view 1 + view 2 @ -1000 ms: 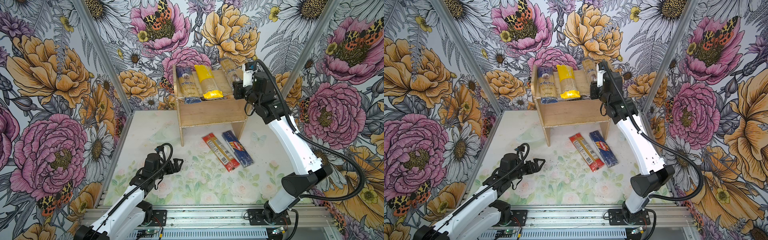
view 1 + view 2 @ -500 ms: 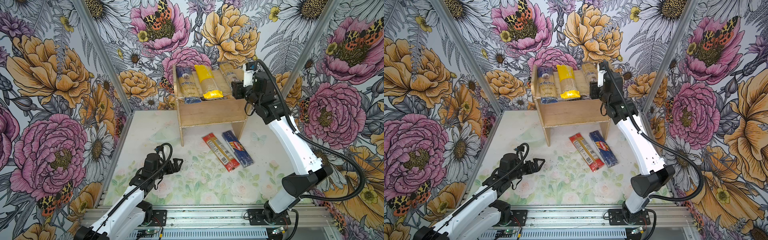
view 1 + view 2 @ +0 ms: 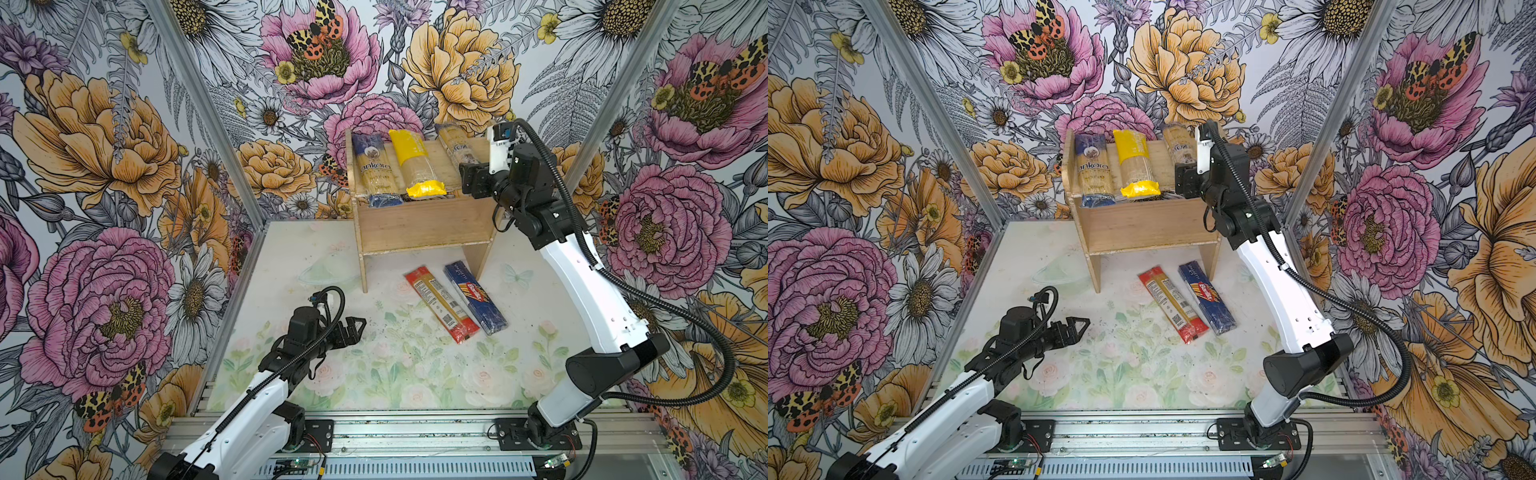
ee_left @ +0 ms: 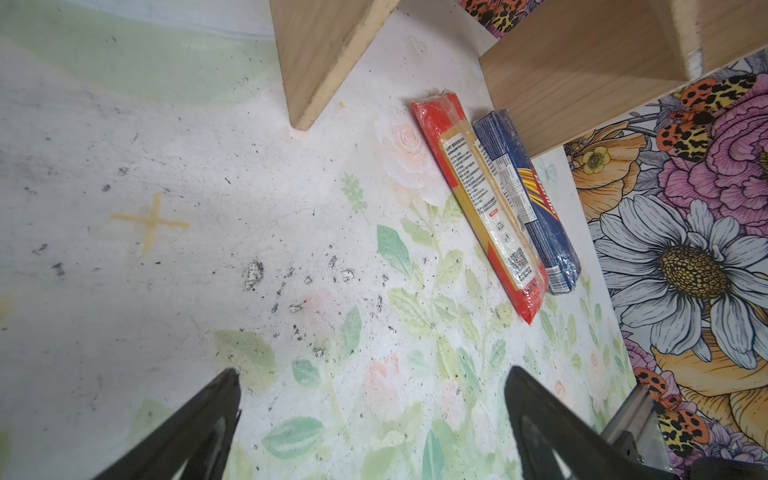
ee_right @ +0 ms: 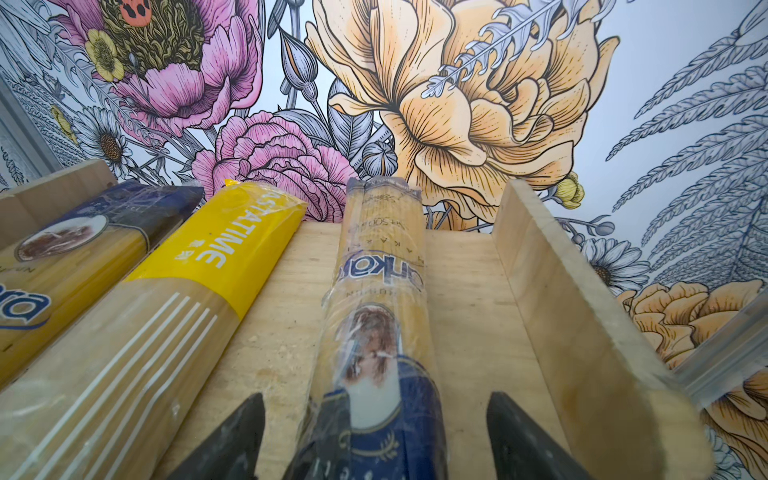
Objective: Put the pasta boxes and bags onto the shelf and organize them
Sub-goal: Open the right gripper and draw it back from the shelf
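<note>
Two robot arms work inside a booth with flowered walls. The right arm rises from its base and bends forward to the top tier of the wooden shelf (image 3: 419, 226), its right gripper (image 3: 464, 180) level with the tier at the right end. The left arm lies low and stretched over the table (image 3: 374, 374), and the left gripper (image 3: 356, 328) hovers there with its fingers wide apart, holding nothing.

Three long spaghetti bags lie front to back on the top tier: the ankara bag (image 3: 376, 170) at the left end, the yellow bag (image 3: 415, 162) just beside it, and after a gap the slim bag (image 3: 455, 145) near the right side panel. On the table in front of the shelf, the red pack (image 3: 440, 303) and the dark blue Barilla pack (image 3: 476, 297) lie side by side, a narrow gap between them, at a slant.

In both top views the right gripper hides the slim bag's near end. The right wrist view shows that blue end between the spread fingers, with a gap on each side, so the bag is not gripped. The left wrist view shows the red pack's printed label with a square code.
</note>
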Robot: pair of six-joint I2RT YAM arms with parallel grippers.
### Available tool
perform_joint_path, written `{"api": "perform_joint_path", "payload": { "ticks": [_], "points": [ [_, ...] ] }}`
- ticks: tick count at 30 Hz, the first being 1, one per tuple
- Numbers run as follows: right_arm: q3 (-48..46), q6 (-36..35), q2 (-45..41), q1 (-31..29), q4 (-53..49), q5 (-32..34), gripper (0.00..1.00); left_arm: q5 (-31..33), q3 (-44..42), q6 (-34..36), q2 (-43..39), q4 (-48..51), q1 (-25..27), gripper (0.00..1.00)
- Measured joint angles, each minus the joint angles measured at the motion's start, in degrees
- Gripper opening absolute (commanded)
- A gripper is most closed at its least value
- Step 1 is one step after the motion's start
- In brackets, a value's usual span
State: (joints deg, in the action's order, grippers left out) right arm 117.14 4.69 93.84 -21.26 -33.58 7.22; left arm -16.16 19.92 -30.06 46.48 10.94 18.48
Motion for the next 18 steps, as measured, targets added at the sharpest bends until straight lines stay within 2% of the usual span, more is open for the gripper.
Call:
{"api": "perform_joint_path", "payload": {
  "ticks": [10, 18],
  "points": [
    [-3.37, -0.70, -7.74, 0.35, -0.02, -3.93, 0.88, -0.02, 0.00, 0.00, -0.02, 0.07, 0.00, 0.99],
    [-14.84, 1.90, -18.91, 0.35, -0.04, -7.91, 0.89, -0.02, 0.00, 0.00, -0.90, 0.85, -0.04, 0.99]
  ]
}}
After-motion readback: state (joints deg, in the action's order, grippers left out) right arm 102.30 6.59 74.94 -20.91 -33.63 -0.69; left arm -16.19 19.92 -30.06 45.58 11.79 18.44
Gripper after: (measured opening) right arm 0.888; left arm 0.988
